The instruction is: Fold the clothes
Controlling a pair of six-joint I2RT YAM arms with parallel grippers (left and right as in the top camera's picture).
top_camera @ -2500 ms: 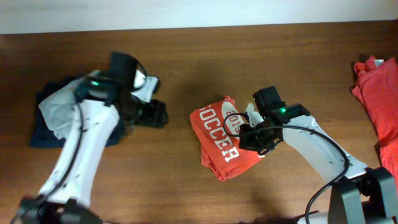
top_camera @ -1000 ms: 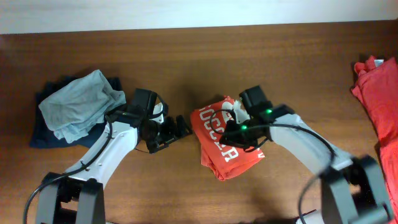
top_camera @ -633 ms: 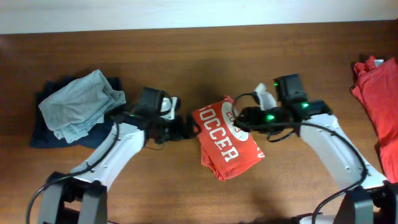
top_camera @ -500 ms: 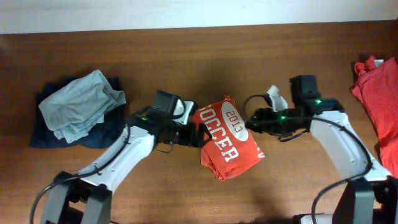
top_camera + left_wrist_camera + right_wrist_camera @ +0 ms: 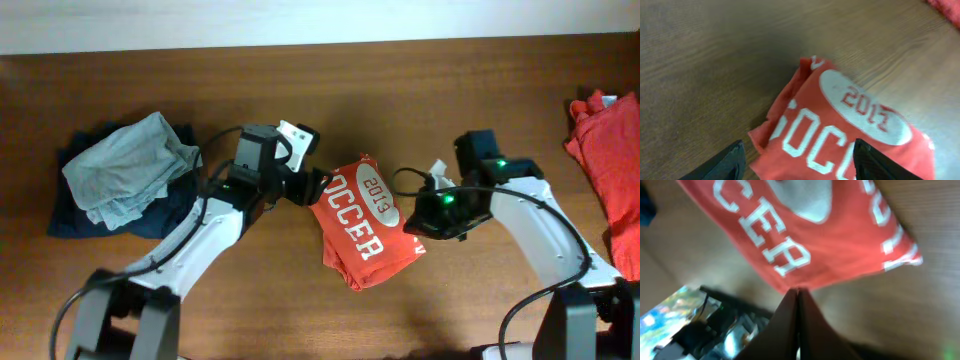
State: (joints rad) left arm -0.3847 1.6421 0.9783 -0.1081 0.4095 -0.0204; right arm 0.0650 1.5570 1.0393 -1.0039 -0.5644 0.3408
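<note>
A folded red-orange T-shirt (image 5: 360, 228) with white "SOCCER 2013" print lies mid-table. My left gripper (image 5: 317, 188) is open at the shirt's upper left edge. In the left wrist view both dark fingers (image 5: 800, 162) stand wide apart over the printed shirt (image 5: 840, 125), holding nothing. My right gripper (image 5: 414, 226) is at the shirt's right edge. In the right wrist view its fingers (image 5: 797, 297) are pressed together, their tips at the edge of the shirt (image 5: 805, 225), with no cloth seen between them.
A crumpled grey garment (image 5: 130, 165) lies on a dark blue one (image 5: 68, 215) at the left. More red-orange clothes (image 5: 605, 150) are heaped at the right table edge. Bare wood table (image 5: 300, 80) lies behind the shirt.
My left arm swung from the grey pile over to the shirt's left edge. My right gripper pulled back to the right and up, to the shirt's right edge. The "2013" print now shows.
</note>
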